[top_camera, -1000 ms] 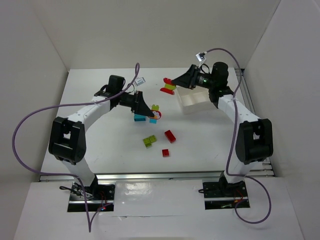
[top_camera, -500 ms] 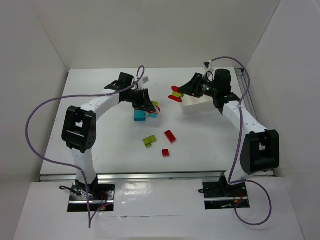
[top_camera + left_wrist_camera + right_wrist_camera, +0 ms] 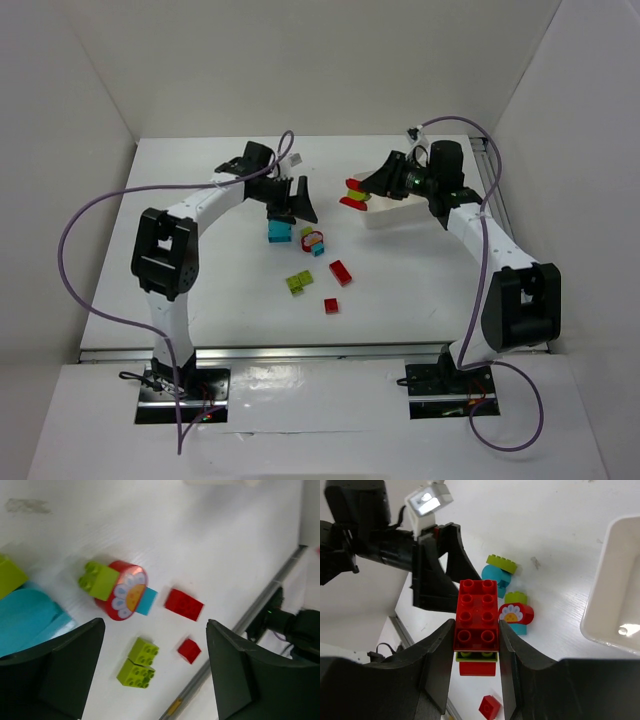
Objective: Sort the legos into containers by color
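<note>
Near tray [image 3: 395, 215], right pincer [image 3: 476, 630] clamps red-green lego stack [image 3: 476, 611]; left pincer [image 3: 155, 626] spread

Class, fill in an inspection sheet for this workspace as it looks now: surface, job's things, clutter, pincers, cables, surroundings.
Surface: white table, flat.
Job's things: white tray at the far right. Loose on the table are a red brick, a small red brick, green bricks, a red flower piece joined to green and blue bits, and a blue block.
Clutter: nothing seen.
Pincers: left pincer open and holding nothing, above the flower piece. Right pincer shut on a red-green-red stack, beside the tray, not over it.
Cables: purple cables loop from both arms.
Surroundings: white walls on three sides.
</note>
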You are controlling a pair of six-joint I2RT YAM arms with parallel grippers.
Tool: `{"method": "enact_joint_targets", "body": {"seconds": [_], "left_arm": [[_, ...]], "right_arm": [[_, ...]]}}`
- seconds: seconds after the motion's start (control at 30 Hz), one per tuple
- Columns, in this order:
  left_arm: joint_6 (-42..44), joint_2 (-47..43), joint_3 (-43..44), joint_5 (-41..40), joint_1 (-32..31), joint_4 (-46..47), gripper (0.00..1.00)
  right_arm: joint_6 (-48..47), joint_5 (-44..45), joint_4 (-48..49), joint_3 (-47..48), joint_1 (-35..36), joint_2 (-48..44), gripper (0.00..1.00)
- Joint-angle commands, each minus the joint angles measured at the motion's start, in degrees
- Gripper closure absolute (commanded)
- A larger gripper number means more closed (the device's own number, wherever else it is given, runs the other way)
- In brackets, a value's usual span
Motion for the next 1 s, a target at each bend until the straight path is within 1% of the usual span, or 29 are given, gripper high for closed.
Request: {"method": "enact_joint_targets", "body": {"seconds": [0.0,0.03,0.07,0.1,0.13,0.17,0.2,0.23,0.27,0.33,0.37,0.47,0.5,0.63,0.73,0.8,0.83,0.9,0.93,0.97], "left_arm": [[2.2,-8.0,0.1,10.1,0.9,2.8,0.1],[1.6,-10.5,-1.4,13.4,1.5,5.6,0.1],[-1.8,-11.8,-5.4,20.0,2.1,9.1,0.1],[-4.8,-12.8,-8.0,23.2,2.1,19.2,0.1],[-8.4,-13.6,-10.5,26.1,2.1,25.4,0.1],[-16.2,-14.2,-12.7,31.6,2.1,31.7,0.1],[-20.0,-14.2,-16.4,33.0,2.1,37.7,0.1],[-23.0,-14.2,-17.7,33.9,2.1,46.9,0.09],[-27.6,-14.2,-18.8,34.5,1.5,50.7,0.09],[-33.2,-12.9,-22.1,35.3,0.8,58.9,0.09],[-40.5,-12.9,-24.1,36.9,0.1,71.1,0.09],[-49.1,-9.5,-24.1,38.1,-0.7,84.4,0.09],[-53.1,-8.9,-24.6,38.8,-1.4,90.8,0.09],[-59.4,-7.0,-24.6,38.8,-1.4,100.3,0.1],[-60.7,-6.4,-24.6,38.3,-1.4,102.7,0.12],[-61.3,-6.4,-24.1,37.8,-1.9,102.7,0.16],[-60.4,-6.4,-24.1,37.8,-1.9,102.2,0.17],[-58.3,-6.4,-23.5,37.8,-1.9,97.7,0.22],[-55.4,-7.0,-22.1,37.8,-2.5,95.5,0.28],[-53.4,-7.1,-22.1,37.8,-2.5,90.1,0.3]], "right_arm": [[-0.1,-3.9,3.4,0.4,-0.3,-1.6,0.82],[0.7,-6.2,4.3,0.4,-0.3,-1.6,0.82],[1.7,-7.5,5.2,0.4,-0.3,-1.1,0.82],[2.5,-10.8,8.1,0.4,-0.3,-1.1,0.82],[3.5,-12.4,9.7,0.4,-0.3,-0.6,0.82],[5.7,-13.9,11.1,0.4,-0.3,-0.5,0.82],[6.9,-15.3,12.7,-0.2,-0.3,0.0,0.82],[7.9,-17.9,15.6,-0.2,-0.3,0.5,0.82],[10.3,-19.2,17.2,-0.2,-0.3,0.5,0.82],[12.3,-22.2,21.6,-0.8,-0.3,1.1,0.82],[14.2,-23.2,22.8,-0.8,-0.3,1.7,0.82],[15.5,-26.0,25.2,-0.8,0.2,2.3,0.82],[15.5,-26.0,25.2,-0.2,0.2,2.9,0.82],[14.4,-26.6,23.8,0.5,1.2,3.4,0.82],[12.9,-26.6,21.2,1.1,1.8,3.4,0.82],[11.8,-26.6,19.9,1.6,2.3,3.9,0.82],[11.8,-26.6,19.1,1.6,2.3,3.9,0.82],[11.8,-26.1,19.1,1.6,2.8,3.9,0.82],[11.8,-26.1,19.1,1.6,2.8,3.9,0.82],[11.8,-25.5,19.1,1.6,2.8,3.9,0.82]]}}
